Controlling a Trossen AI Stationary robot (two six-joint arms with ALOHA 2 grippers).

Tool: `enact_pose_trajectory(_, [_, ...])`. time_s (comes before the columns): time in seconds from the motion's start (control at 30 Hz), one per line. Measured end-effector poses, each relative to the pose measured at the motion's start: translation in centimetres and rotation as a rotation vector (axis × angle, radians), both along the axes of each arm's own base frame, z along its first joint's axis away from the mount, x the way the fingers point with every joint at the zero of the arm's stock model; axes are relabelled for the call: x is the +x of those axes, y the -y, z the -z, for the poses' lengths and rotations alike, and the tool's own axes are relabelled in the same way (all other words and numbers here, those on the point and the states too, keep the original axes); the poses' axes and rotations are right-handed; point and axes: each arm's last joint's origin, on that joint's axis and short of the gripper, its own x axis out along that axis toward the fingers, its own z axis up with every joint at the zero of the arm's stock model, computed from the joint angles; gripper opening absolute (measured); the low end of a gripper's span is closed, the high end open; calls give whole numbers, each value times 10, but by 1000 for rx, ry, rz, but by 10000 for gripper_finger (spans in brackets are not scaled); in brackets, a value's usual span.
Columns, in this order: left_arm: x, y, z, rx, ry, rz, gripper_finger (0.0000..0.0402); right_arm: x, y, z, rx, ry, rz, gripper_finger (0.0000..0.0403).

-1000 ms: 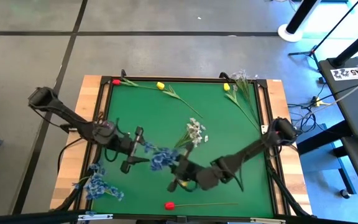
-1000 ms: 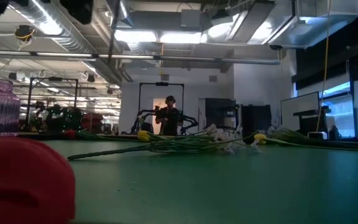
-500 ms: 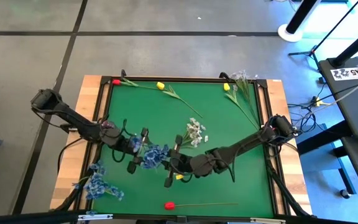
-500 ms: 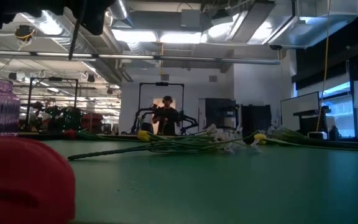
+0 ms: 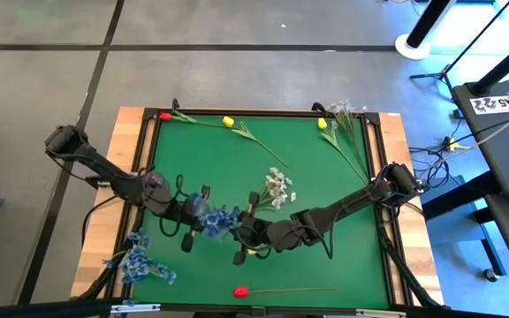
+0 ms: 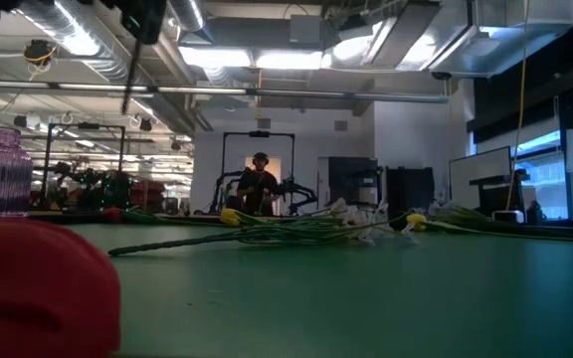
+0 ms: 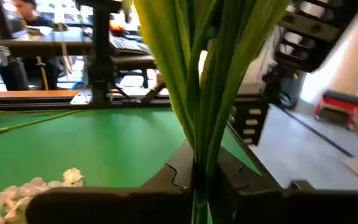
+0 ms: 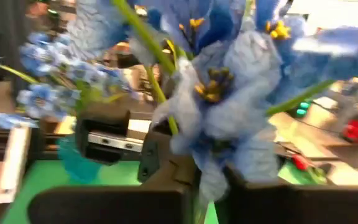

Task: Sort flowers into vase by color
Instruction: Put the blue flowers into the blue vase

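Near the middle of the green table (image 5: 325,265), the left gripper (image 5: 198,218) and the right gripper (image 5: 244,237) meet around a blue flower (image 5: 220,221). The left gripper's fingers are pinched tight on its green stem (image 7: 199,134). The blue petals (image 8: 229,106) sit right in front of the right gripper; I cannot tell if its fingers still squeeze. More blue flowers (image 5: 135,261) stand in a vase by the table's left edge.
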Motion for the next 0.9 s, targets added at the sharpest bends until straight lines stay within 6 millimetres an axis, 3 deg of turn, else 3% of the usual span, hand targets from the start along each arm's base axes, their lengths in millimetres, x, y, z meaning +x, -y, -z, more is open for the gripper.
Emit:
enact_pose_trajectory(0.2, [-28, 17, -35, 55, -79, 102, 16, -12, -12, -18, 34, 33, -181, 143])
enact_pose_trajectory(0.3, [-55, 19, -59, 79, -90, 145, 16, -25, -22, -33, 49, 66, -268, 197])
enact_pose_trajectory(0.43, [-95, 16, -76, 73, -63, 284, 16, -39, -44, -36, 29, 70, -344, 245])
enact_pose_trajectory(0.63, [-141, -2, -85, 12, -68, 456, 16, -50, -58, -29, -19, 6, -248, 265])
enact_pose_trajectory(0.9, [-167, -41, -82, 15, -208, 421, 16, -48, -52, -27, -16, -3, -140, 255])
